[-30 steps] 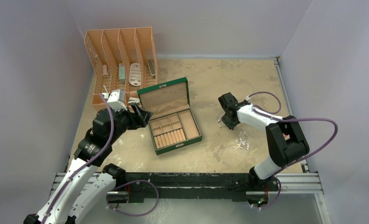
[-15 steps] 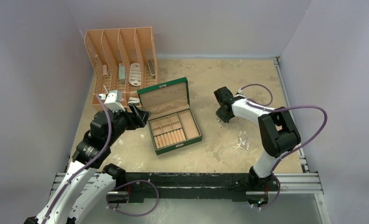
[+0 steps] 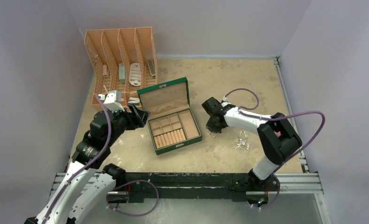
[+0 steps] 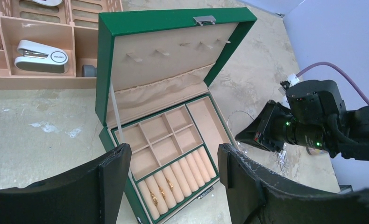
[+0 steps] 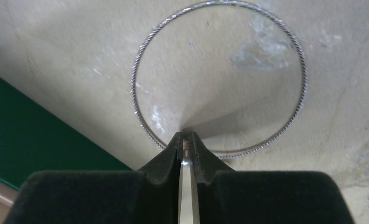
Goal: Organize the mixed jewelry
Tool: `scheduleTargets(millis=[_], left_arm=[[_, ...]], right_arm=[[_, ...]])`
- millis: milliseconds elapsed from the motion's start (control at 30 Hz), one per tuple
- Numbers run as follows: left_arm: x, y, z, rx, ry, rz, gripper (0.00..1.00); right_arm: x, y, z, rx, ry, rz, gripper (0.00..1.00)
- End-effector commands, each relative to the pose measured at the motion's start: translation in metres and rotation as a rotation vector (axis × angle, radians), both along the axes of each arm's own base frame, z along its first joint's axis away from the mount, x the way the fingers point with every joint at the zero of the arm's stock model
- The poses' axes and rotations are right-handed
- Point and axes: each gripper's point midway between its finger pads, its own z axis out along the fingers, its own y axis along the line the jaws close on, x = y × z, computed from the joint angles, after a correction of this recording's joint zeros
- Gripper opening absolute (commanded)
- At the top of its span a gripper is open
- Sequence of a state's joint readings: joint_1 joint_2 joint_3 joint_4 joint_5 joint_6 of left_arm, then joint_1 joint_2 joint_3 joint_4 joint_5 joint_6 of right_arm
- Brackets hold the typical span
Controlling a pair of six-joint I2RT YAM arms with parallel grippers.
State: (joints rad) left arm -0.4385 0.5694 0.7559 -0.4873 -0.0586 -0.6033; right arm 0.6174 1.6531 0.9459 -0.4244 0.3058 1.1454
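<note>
Top external view, nearest my side first: the chain [image 3: 241, 140] lies in a silvery, glittering clump on the table [image 3: 229, 79], close under the right arm's forearm. A little farther in, the right gripper [image 3: 212, 127] points down at the table just right of the box [image 3: 179, 145].

From its wrist camera I see the jaws drawn narrow, pinching the near edge of the hoop [image 5: 134, 79]. The rest of that thin twisted-wire circle spreads out beyond the fingertips over bare table, and a green corner of the box shows at lower left. I cannot tell whether the hoop rests on the surface or hangs just above it.

The box stands open with its lid raised on the far side. Small gold rings [image 4: 161, 193] sit tucked between the padded rolls at its near end.

The left gripper [image 4: 173, 151] hovers at the box's left side, jaws wide with nothing between them.

Farthest back on the left stands the orange rack [image 3: 119, 46], with a stapler [image 4: 40, 55] in one of its front compartments.
</note>
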Motion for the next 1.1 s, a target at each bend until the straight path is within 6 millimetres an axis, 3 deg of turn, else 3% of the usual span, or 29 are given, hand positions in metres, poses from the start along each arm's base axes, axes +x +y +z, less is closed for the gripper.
scheduleTargets(millis=[0,100,167,233,300,533,767,1067], left_arm=[[0.004,0.002,0.01,0.015,-0.047,0.008,0.68],[0.005,0.002,0.009,0.016,-0.045,0.009,0.68],[0.005,0.002,0.009,0.016,-0.044,0.009,0.68],[0.005,0.002,0.009,0.017,-0.043,0.01,0.68],[0.006,0.003,0.009,0.017,-0.044,0.012,0.68],[0.006,0.003,0.009,0.02,-0.042,0.013,0.67],[0.006,0.004,0.009,0.021,-0.042,0.019,0.67],[0.007,0.005,0.009,0.022,-0.042,0.026,0.67]], right_arm=[[-0.031,-0.018,0.004,-0.06,0.08,0.046,0.11],[-0.027,-0.023,0.023,-0.066,0.038,0.02,0.19],[-0.023,-0.024,0.04,-0.061,0.008,-0.018,0.33],[-0.021,-0.024,0.051,-0.04,-0.018,-0.073,0.52],[-0.021,-0.019,0.057,0.011,-0.037,-0.113,0.62],[-0.028,0.012,0.054,0.26,-0.027,-0.277,0.71],[-0.03,0.026,0.037,0.312,0.033,-0.311,0.76],[-0.036,0.016,0.021,0.286,0.052,-0.404,0.73]])
